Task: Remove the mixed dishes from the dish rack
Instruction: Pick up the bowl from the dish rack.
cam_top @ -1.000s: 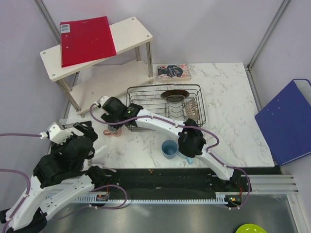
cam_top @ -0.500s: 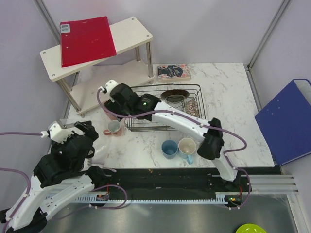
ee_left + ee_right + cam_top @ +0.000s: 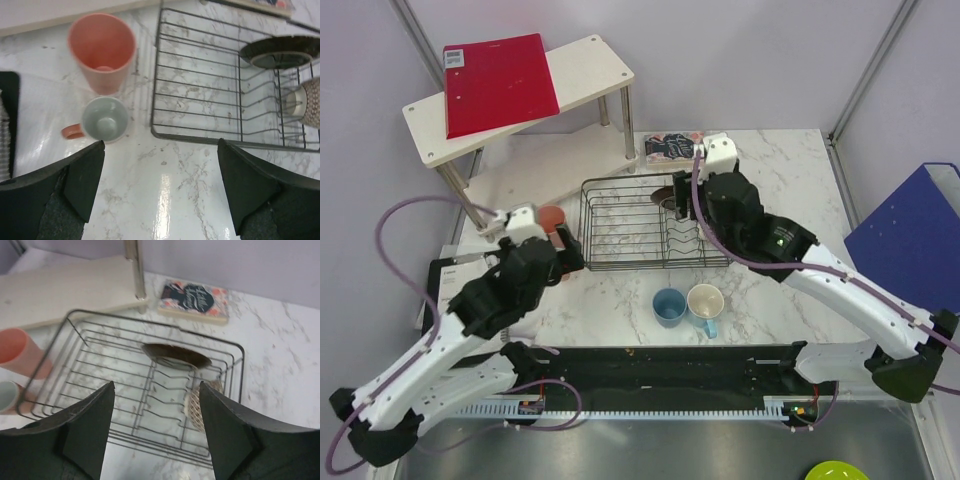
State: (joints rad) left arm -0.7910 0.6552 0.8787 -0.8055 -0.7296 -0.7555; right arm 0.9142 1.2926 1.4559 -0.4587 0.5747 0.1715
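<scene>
The dark wire dish rack [image 3: 630,228] stands mid-table. In it the dark red-brown plate [image 3: 176,356] stands on edge, and the red-speckled bowl [image 3: 196,402] leans at the right end. My right gripper [image 3: 156,425] is open and empty above the rack's right half [image 3: 685,197]. The salmon-pink tumbler [image 3: 102,50] and the small pale cup [image 3: 104,119] stand on the table left of the rack [image 3: 200,100]. My left gripper [image 3: 160,190] is open and empty just in front of them [image 3: 565,256]. The blue cup [image 3: 668,306] and the light-blue mug [image 3: 705,302] stand in front of the rack.
A white two-tier shelf [image 3: 590,62] with a red folder [image 3: 500,80] stands at the back left. A book [image 3: 677,147] lies behind the rack. A blue binder [image 3: 910,250] is at the right edge, and a lime-green dish [image 3: 835,472] at the bottom.
My right arm has swung from the rack's left side, over the pale cup, to above its right half. My left arm has reached forward to the tumbler and pale cup.
</scene>
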